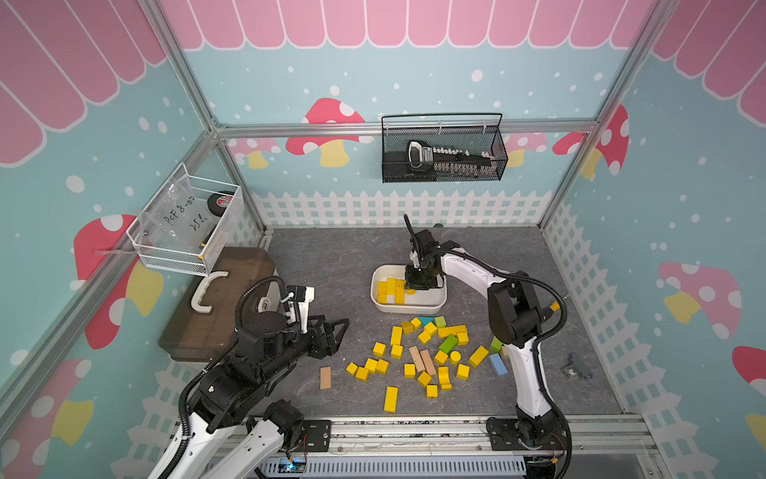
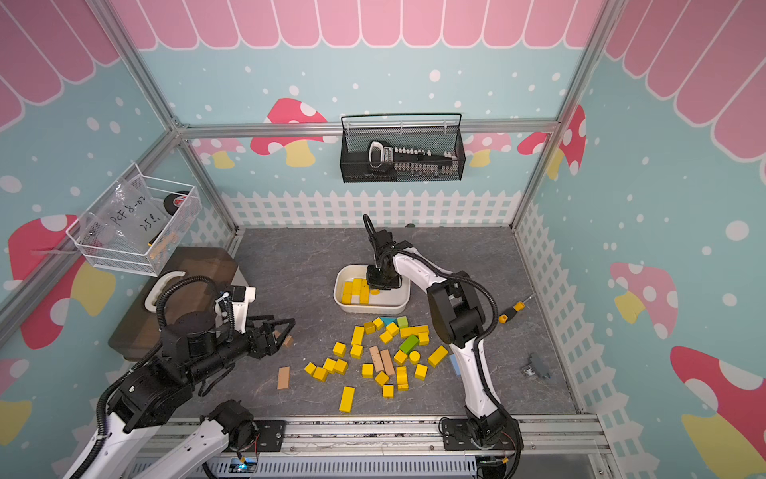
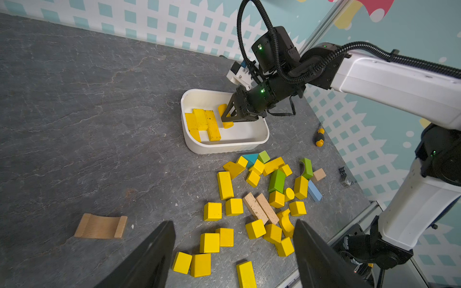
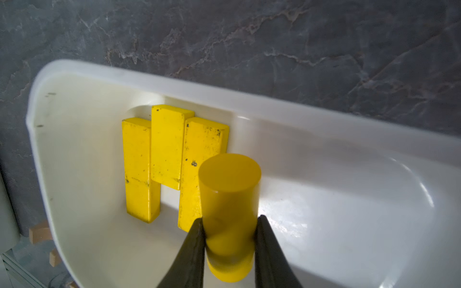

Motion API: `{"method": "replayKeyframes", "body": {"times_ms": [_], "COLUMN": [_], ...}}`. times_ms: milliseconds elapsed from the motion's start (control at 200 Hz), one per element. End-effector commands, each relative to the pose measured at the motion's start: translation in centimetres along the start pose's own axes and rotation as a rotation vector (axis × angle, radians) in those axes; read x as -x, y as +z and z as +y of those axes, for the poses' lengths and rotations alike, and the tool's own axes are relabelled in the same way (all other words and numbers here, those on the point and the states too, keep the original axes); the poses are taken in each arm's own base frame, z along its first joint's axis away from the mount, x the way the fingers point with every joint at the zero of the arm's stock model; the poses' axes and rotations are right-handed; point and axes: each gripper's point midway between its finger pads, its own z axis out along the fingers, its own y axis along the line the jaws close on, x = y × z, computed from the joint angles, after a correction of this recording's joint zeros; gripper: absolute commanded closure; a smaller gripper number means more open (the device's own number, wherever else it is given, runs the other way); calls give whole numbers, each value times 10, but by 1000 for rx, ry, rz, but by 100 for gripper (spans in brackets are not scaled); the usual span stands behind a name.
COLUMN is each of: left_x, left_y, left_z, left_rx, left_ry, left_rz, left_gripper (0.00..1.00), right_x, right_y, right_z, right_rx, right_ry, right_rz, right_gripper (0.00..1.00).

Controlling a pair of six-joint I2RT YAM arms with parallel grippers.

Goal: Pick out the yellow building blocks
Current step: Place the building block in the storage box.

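grey stone-look table [image 1: 331,257] inside the mushroom-papered cell: my right gripper [image 4: 230,220] pinches a yellow cylinder [image 4: 229,179] near one end, low over the white tray [image 4: 174,82], just beside three yellow bars [image 4: 166,144] lying in it. my left gripper [image 3: 233,222] hangs spread and empty at the edge of the pile, where most of the yellow blocks [image 1: 379,349] sit on the table among tan blocks [image 1: 427,361] and a few green blocks [image 1: 448,343]. the worry, as i judge it: the cylinder is round and glossy, so if let go at a tilt it may roll, ride up on the bars or knock the tray wall. whether it touches the tray floor i cannot tell. the pile is tight, and a careless close there could drag a tan neighbour along or scatter the cubes.
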Motion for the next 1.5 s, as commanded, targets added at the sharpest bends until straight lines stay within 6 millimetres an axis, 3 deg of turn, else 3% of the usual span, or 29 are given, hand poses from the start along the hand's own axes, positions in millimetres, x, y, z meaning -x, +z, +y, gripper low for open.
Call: {"method": "replayKeyframes", "body": {"times_ms": [0, 415, 751, 1496], "left_x": [-1, 0, 0, 0], "left_y": [2, 1, 0, 1], "left_z": [-1, -2, -1, 0], "left_rx": [-11, -15, -12, -8], "left_ry": [-1, -1, 0, -1], "left_rz": [-1, -3, -7, -7], "left_gripper": [21, 21, 20, 20], "right_x": [8, 12, 13, 22], "right_y": [9, 19, 19, -1], "right_z": [-5, -2, -3, 10], "right_rx": [5, 40, 40, 84], "right_ry": [63, 75, 69, 47], "right_rz": [-7, 6, 5, -33], "right_gripper": [72, 69, 56, 57]}}
